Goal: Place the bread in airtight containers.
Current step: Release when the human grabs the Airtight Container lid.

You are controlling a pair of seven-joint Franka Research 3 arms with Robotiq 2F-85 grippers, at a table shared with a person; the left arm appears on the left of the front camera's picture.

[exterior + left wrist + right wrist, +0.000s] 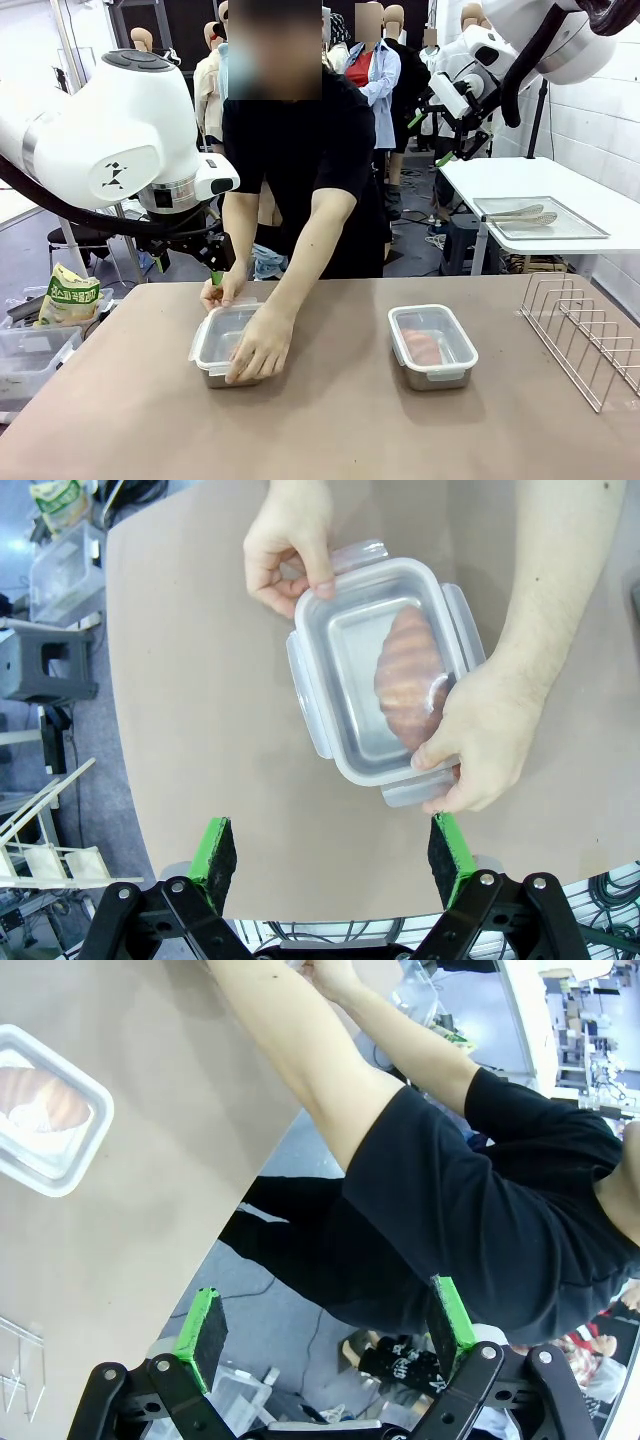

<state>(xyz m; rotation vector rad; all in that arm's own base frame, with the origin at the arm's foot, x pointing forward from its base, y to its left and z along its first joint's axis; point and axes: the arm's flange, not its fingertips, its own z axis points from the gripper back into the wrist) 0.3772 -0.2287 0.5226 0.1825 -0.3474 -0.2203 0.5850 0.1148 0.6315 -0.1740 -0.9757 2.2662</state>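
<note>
The left airtight container (232, 345) is a steel tub with a clear lid on it, and a person's two hands press the lid's edges. In the left wrist view a croissant (410, 675) lies inside this container (385, 670) under the lid. My left gripper (332, 852) hangs open above the table's edge, apart from the tub; it sits in front of the person's hand (215, 275). The right airtight container (432, 345) stands lidded with bread (425, 345) inside, also seen as the tub (45, 1110). My right gripper (325, 1332) is open and raised high (430, 138), holding nothing.
A wire rack (585, 335) stands at the table's right edge. A flat metal tray (545, 220) with tongs sits on a white side table behind. A plastic bin and a snack bag (65, 295) lie off the left side. The person's arm (330, 1070) crosses the right wrist view.
</note>
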